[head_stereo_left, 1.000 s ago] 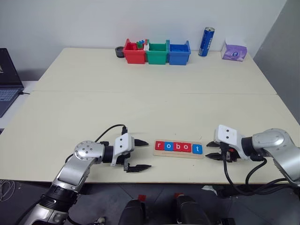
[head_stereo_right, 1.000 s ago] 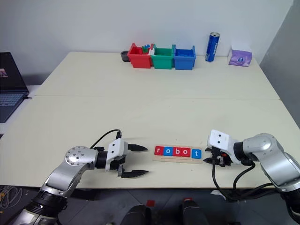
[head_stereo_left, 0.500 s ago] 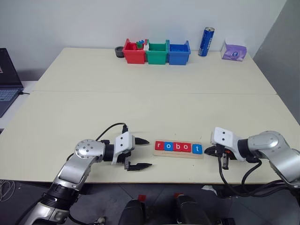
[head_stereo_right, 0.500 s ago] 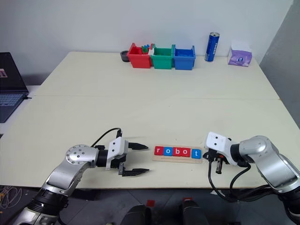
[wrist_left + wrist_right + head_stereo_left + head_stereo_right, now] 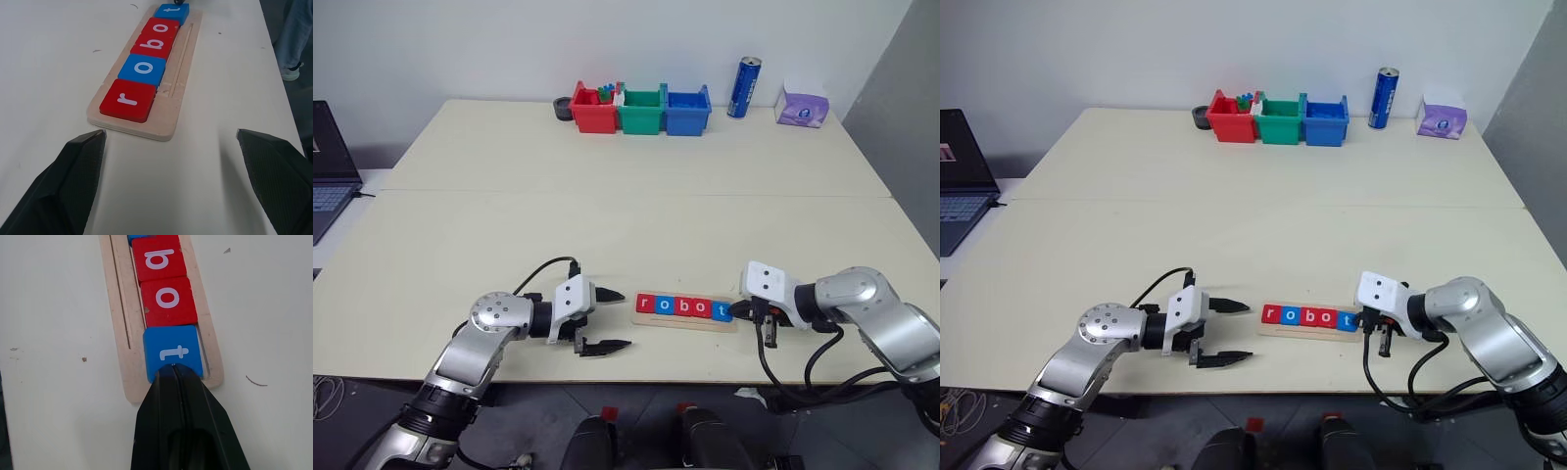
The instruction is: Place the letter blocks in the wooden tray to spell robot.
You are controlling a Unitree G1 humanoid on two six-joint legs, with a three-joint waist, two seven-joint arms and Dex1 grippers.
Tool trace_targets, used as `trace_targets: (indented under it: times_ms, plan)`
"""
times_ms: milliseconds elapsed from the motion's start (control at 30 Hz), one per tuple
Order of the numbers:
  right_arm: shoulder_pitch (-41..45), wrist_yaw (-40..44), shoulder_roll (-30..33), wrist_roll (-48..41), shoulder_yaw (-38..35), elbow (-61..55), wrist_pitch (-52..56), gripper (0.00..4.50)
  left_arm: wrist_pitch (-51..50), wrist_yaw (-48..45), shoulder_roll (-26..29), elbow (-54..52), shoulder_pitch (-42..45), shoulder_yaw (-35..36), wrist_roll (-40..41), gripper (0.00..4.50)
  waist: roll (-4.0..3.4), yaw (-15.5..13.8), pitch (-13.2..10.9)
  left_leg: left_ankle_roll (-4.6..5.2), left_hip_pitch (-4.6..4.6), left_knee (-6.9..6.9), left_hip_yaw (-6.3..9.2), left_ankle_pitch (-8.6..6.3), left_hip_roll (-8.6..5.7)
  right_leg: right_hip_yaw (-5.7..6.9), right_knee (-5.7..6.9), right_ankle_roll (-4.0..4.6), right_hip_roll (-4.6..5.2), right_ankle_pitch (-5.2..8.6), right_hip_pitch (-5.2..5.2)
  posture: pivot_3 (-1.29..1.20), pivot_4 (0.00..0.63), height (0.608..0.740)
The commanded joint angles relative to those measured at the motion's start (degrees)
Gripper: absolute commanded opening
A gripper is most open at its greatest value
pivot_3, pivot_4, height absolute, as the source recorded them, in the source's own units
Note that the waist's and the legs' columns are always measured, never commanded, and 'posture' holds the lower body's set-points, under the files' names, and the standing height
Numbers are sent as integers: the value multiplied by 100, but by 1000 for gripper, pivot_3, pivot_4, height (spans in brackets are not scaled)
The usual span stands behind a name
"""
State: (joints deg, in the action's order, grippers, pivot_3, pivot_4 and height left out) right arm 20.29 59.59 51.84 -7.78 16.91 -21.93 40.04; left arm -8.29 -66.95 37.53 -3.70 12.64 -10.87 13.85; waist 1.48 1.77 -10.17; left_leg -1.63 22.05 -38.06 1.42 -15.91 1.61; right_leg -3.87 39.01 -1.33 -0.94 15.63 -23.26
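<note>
The wooden tray point(image 5: 686, 324) lies near the table's front edge. Five letter blocks sit in it in a row: red r point(image 5: 647, 305), blue o point(image 5: 668, 305), red b point(image 5: 686, 307), red o point(image 5: 705, 309) and blue t point(image 5: 724, 312). My right gripper point(image 5: 173, 368) is shut, and its tips rest against the outer end of the blue t block point(image 5: 172, 352) at the tray's right end. Just left of the tray my left gripper point(image 5: 610, 320) stands open and empty, pointing at the red r block point(image 5: 128, 100).
At the table's back stand a red bin point(image 5: 594, 110), a green bin point(image 5: 641, 110) and a blue bin point(image 5: 687, 110), with a blue can point(image 5: 743, 88) and a purple tissue pack point(image 5: 802, 106) to their right. A laptop point(image 5: 328, 166) sits far left.
My right gripper has shut and moved left, up to the tray's right end by the t block. The left gripper and the blocks have stayed put.
</note>
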Motion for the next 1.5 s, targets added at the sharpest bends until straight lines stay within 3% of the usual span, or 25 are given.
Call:
trace_targets:
  times_ms: [33, 267, 833, 1067, 1167, 1500]
  plan:
    - [71, 22, 67, -1, -114, -77, -79, 23, 19, 4, 21, -230, 2, 59, 70, 4500, 0, 0, 0, 0, 0, 0, 0, 0, 0, 0, 0, 2, 0, -1, 0, 0, 150, 740]
    - [-112, 195, 161, -522, -292, -709, 389, 23, 41, -26, 40, -199, 8, 70, 70, 4500, 0, -3, 0, 0, 0, 0, 3, 0, 1, 1, 0, 5, 0, -3, 0, 0, 150, 740]
    - [58, -26, -116, -129, 76, -150, 10, 23, 91, -56, 2, -117, 102, 35, 51, 4500, 0, 0, 0, 0, 0, 0, 0, 0, 0, 0, 0, 1, 0, 0, 0, 0, 150, 740]
    - [-94, 206, 1, -851, -666, -614, 160, 23, -156, -9, 3, -129, 80, 176, 242, 4500, 0, -3, 0, 0, 1, 0, 3, 0, 0, 2, 0, 5, 0, -3, 0, 0, 150, 740]
    - [-172, 356, 166, -1145, -1027, -707, 178, 869, -297, 8, 44, -102, 126, 290, 369, 4500, 0, -3, 0, 0, 1, -1, 3, 0, -1, 2, 0, 1, 0, -1, 0, 0, 150, 740]
    - [-377, 567, 406, -2149, -1936, -912, 337, 4287, -577, -130, 448, -414, 135, 780, 684, 4500, 0, 0, 0, 0, 0, 1, 1, 0, 3, 6, 1, 1, -1, 0, 1, 0, 150, 740]
